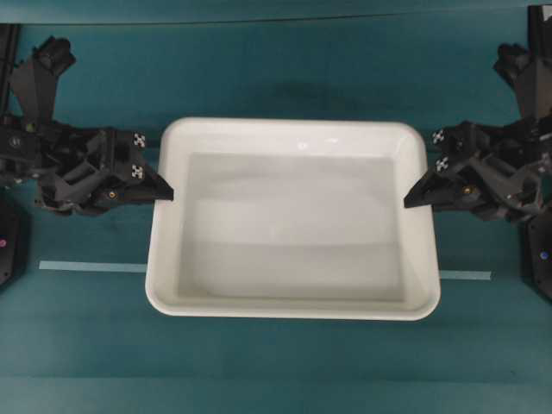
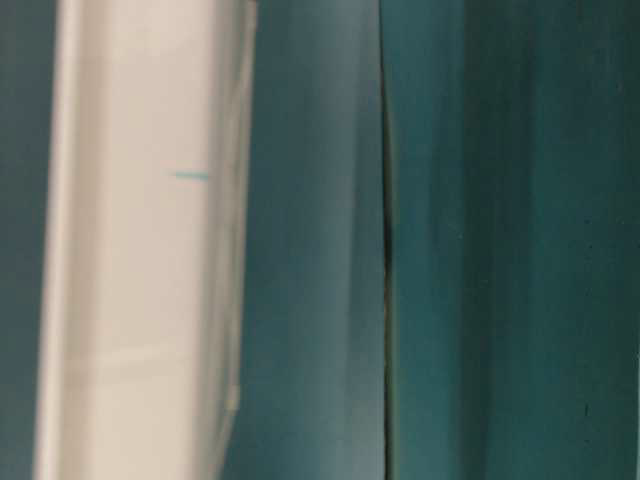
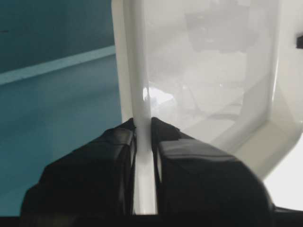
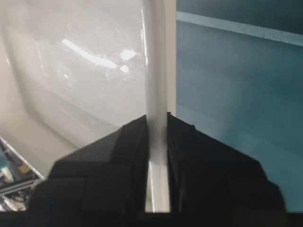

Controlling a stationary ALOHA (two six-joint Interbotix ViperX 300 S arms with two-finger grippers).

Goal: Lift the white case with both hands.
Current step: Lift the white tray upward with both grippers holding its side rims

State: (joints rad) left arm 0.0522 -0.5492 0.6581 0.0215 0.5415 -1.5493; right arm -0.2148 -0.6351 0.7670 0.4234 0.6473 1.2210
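Your left gripper (image 1: 164, 191) was clamped on the left rim of the white case (image 1: 293, 220), and your right gripper (image 1: 412, 197) was clamped on the opposite rim; each wrist view showed the rim pinched between the two black jaws. The case hung between your arms above the teal table (image 1: 285, 78), over a pale tape line (image 1: 90, 266) that showed on both sides of it.

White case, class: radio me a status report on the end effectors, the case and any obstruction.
Left end effector shut on the case rim. Right end effector shut on the opposite rim. Nothing in the way.
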